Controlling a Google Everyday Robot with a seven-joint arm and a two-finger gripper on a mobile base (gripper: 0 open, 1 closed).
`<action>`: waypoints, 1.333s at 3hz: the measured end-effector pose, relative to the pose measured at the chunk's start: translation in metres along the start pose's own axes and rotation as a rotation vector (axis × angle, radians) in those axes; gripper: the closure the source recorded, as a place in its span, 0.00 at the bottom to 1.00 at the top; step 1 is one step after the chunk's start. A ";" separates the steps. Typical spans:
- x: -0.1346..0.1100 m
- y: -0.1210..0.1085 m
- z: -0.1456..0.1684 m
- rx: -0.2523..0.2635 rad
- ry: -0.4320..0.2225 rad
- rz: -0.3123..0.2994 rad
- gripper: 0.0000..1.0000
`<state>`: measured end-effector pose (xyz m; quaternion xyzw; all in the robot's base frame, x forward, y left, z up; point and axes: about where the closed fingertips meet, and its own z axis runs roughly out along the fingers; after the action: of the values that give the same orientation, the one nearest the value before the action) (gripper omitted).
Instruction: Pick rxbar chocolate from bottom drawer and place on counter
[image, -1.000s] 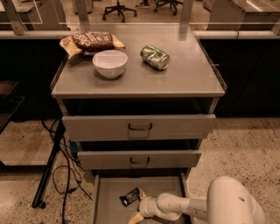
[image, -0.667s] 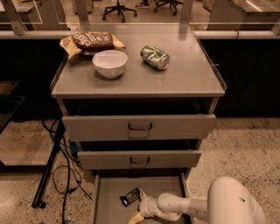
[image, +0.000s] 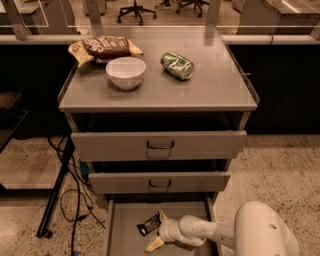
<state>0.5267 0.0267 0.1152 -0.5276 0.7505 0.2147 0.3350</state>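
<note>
The rxbar chocolate, a small black wrapper with white lettering, lies on the floor of the open bottom drawer, left of centre. My gripper reaches into this drawer from the right, low over its floor. Its two pale fingers are spread open, one behind the bar's right end and one in front of it. The bar lies right at the fingertips, not clamped. The grey counter on top of the cabinet is in view above.
On the counter are a brown chip bag at the back left, a white bowl and a green can on its side. The two upper drawers stand slightly pulled out above the gripper. Cables and a stand leg are on the floor at left.
</note>
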 end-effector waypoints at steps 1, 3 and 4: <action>0.000 -0.013 0.013 -0.002 0.001 0.009 0.00; 0.012 -0.024 0.039 -0.005 0.023 0.035 0.03; 0.012 -0.024 0.039 -0.005 0.023 0.035 0.26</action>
<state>0.5577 0.0368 0.0802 -0.5178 0.7629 0.2163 0.3211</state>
